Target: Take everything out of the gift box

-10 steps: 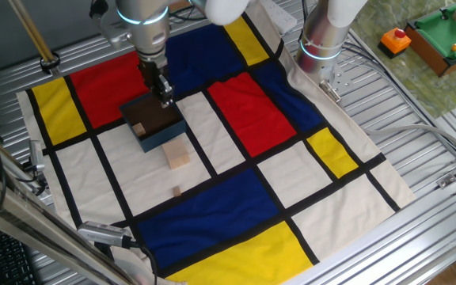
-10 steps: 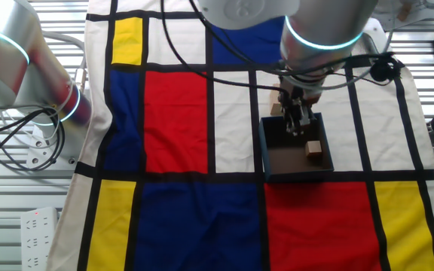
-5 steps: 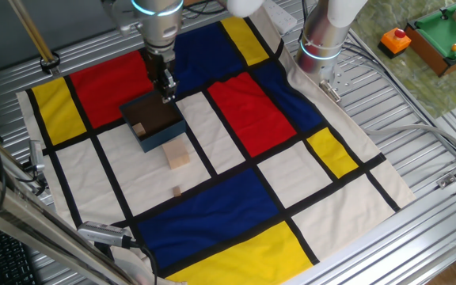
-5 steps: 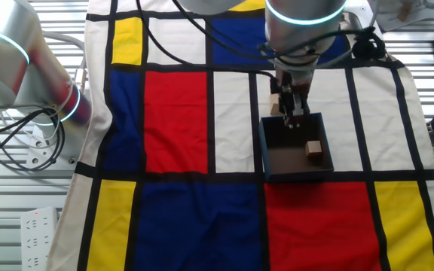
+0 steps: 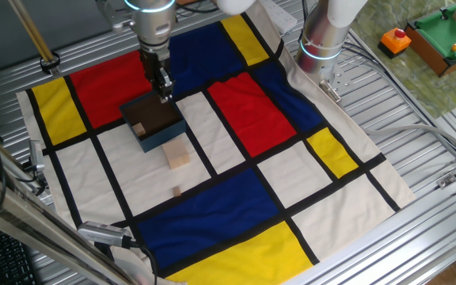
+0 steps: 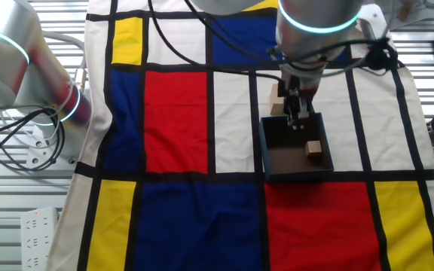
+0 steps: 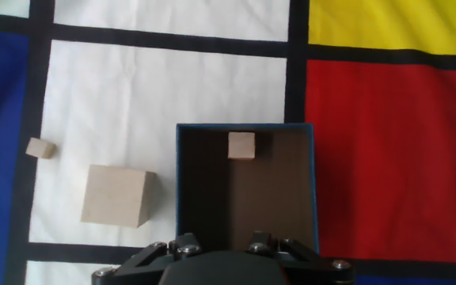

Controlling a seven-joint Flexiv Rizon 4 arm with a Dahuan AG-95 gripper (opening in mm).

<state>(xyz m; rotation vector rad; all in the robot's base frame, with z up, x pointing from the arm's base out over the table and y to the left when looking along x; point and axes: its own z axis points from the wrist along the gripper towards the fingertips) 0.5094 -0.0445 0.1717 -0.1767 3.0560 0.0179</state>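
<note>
Now the gift box (image 7: 248, 190) sits on the checked cloth (image 5: 236, 103), with one small tan block (image 7: 241, 146) against its far wall. Outside, the pale cube (image 7: 115, 195) stands just beside its wall, another small block (image 7: 39, 148) farther off. The gripper (image 5: 165, 93) hangs over the box's near edge; I cannot tell if it is open.

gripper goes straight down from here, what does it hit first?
Most likely the dark floor of the gift box, near its wall. The gripper points down into it; the small block sits off toward the opposite wall. Depth unclear.
</note>
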